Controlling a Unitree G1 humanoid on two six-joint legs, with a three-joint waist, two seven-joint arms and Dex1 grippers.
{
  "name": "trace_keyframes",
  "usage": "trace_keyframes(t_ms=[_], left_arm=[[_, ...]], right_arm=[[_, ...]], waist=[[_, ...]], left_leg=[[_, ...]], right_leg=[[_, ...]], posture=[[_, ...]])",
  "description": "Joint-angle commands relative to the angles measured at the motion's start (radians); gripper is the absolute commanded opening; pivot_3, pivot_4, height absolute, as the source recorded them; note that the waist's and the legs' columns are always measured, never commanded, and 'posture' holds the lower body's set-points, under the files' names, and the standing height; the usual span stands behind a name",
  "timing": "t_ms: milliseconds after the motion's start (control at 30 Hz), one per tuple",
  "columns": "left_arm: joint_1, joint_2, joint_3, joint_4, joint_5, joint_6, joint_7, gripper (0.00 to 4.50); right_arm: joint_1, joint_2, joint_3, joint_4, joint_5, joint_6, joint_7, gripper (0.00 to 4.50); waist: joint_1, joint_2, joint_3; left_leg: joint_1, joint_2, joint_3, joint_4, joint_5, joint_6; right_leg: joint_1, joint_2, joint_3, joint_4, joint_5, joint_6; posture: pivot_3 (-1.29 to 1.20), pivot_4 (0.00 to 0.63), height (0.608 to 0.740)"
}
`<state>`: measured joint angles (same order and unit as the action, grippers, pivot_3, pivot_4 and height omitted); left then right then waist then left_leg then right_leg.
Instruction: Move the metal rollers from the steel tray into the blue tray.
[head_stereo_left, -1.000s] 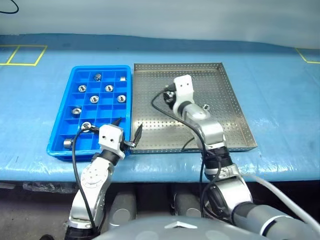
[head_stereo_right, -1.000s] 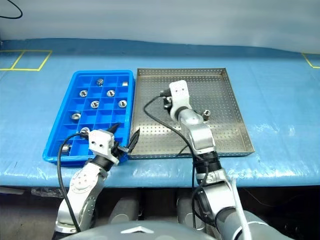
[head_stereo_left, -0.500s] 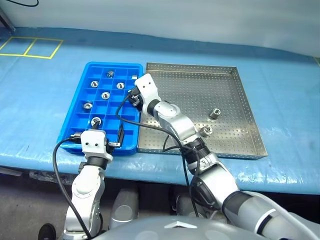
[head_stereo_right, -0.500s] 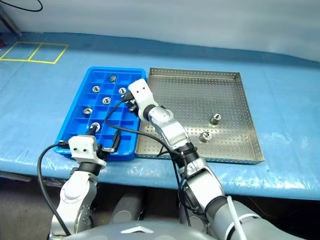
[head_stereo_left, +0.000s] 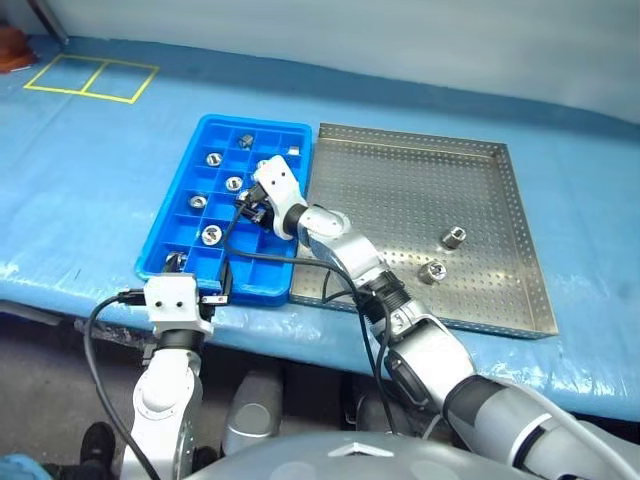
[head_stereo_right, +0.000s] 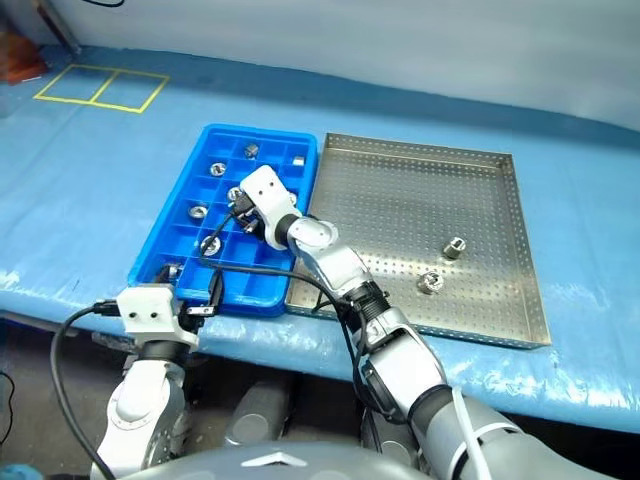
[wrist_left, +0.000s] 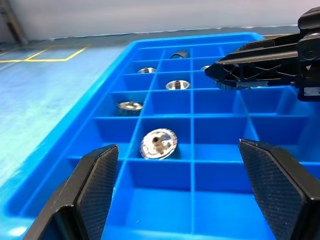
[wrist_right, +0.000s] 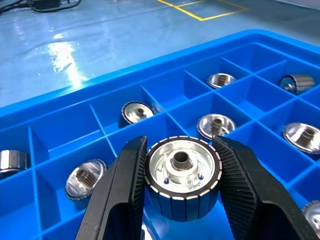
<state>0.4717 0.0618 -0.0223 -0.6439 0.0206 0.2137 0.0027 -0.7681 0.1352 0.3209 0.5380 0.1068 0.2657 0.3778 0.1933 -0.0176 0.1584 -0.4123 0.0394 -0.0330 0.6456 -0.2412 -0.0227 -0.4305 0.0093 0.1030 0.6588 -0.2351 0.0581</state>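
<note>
You had the right gripper (wrist_right: 181, 210) over the bright blue gridded plastic tray (head_stereo_left: 172, 226), jaws clenched on a shiny ribbed metal roller (wrist_right: 182, 176); left gripper (wrist_left: 187, 192) at the near rim, jaws released.

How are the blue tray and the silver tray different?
The blue tray is plastic, split into many small square compartments; the steel tray is one open floor of perforated metal. The blue tray is narrower, the steel tray wider. Several metal rollers sit in the blue tray; two lie in the steel tray. Both are rectangular, side by side on the blue table cover.
</note>
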Motion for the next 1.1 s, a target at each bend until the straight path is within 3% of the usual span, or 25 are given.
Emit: trace_keyframes(t_ms=[33,300,533,1100], left_arm=[[0.019,-0.013,0.005,-0.065,0.008,-0.006,0.016,4.21],[0.026,-0.017,-0.002,-0.069,0.004,-0.009,0.010,4.21],[0.008,-0.012,-0.012,-0.057,0.000,-0.003,-0.010,4.21],[-0.051,-0.003,-0.012,-0.011,-0.012,0.017,-0.053,4.21]], right_arm=[[-0.052,0.126,-0.013,0.003,0.020,-0.036,0.001,1.71],[-0.088,0.096,-0.062,0.075,0.018,-0.064,-0.025,1.71],[-0.046,0.048,-0.077,-0.014,0.015,-0.024,-0.014,1.71],[0.082,-0.087,-0.127,-0.277,-0.019,0.134,-0.054,1.71]], waist=[[0.024,0.000,0.000],[0.116,0.000,0.000],[0.171,0.000,0.000],[0.207,0.000,0.000]], left_leg=[[0.000,0.000,0.000,0.000,0.000,0.000],[-0.001,0.001,0.001,0.001,0.000,-0.001],[-0.005,0.002,0.002,0.001,-0.002,-0.005],[-0.014,0.003,0.001,0.004,-0.001,-0.008]], right_leg=[[0.000,0.000,0.000,0.000,-0.002,-0.003],[-0.002,0.000,0.000,0.000,-0.003,-0.004],[-0.006,0.001,-0.001,0.000,-0.003,-0.004],[-0.014,0.001,-0.004,0.001,0.000,-0.001]], posture=[[0.60,0.150,0.740],[0.58,0.150,0.740],[0.54,0.150,0.740],[0.47,0.150,0.740]])
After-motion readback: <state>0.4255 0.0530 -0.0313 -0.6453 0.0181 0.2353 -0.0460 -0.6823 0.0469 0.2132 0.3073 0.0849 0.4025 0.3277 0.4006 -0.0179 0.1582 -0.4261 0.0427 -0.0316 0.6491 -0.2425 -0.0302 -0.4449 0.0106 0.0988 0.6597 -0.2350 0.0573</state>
